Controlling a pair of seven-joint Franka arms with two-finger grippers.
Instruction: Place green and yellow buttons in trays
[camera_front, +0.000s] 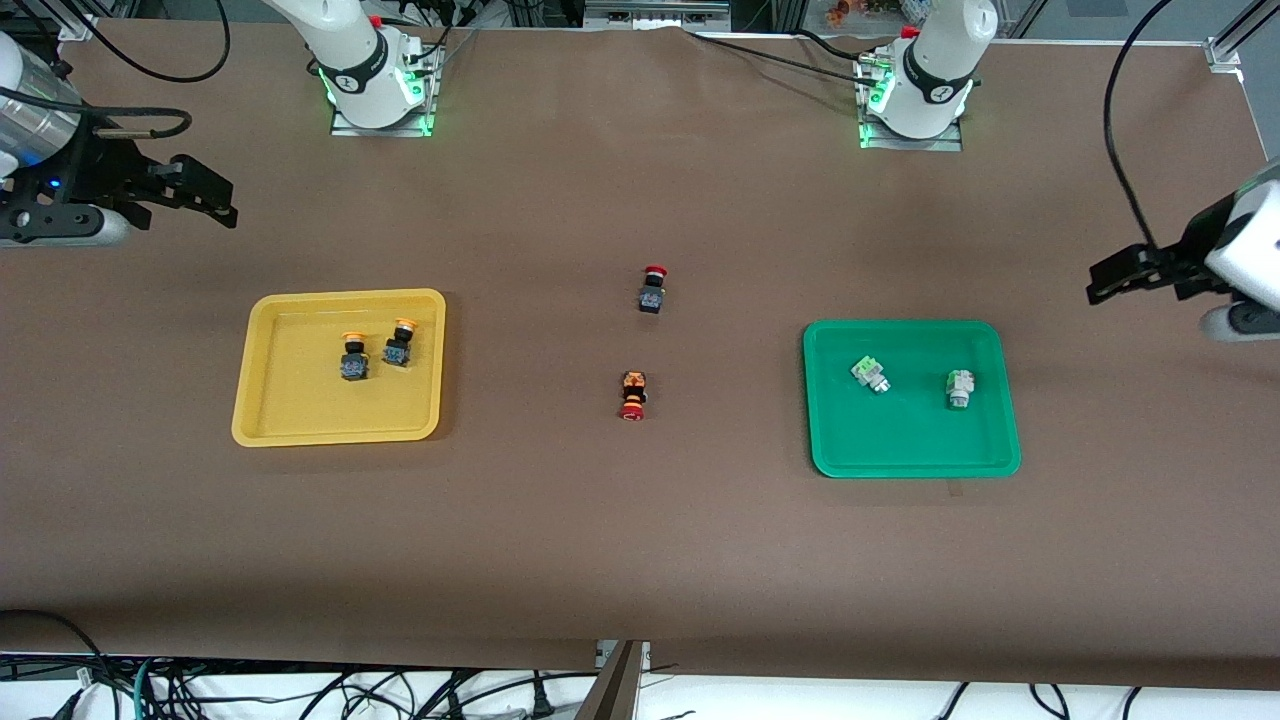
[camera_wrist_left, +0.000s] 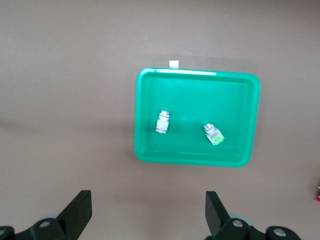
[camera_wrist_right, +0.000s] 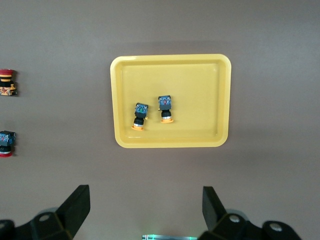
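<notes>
The yellow tray (camera_front: 262, 400) holds two dark-bodied buttons with orange-yellow caps (camera_front: 353, 358) (camera_front: 400, 343). The green tray (camera_front: 830, 440) holds two white buttons with pale green caps (camera_front: 870, 373) (camera_front: 960, 388). My left gripper (camera_front: 1105, 282) is open and empty, up in the air over the table at the left arm's end, apart from the green tray (camera_wrist_left: 200, 95). My right gripper (camera_front: 215, 205) is open and empty, in the air over the right arm's end, apart from the yellow tray (camera_wrist_right: 200, 85). Both wrist views show wide-open jaws (camera_wrist_left: 148, 210) (camera_wrist_right: 145, 207).
Two red-capped buttons lie on the brown table between the trays, one (camera_front: 653, 289) farther from the front camera than the other (camera_front: 632, 395). They also show at the edge of the right wrist view (camera_wrist_right: 7, 82) (camera_wrist_right: 6, 143).
</notes>
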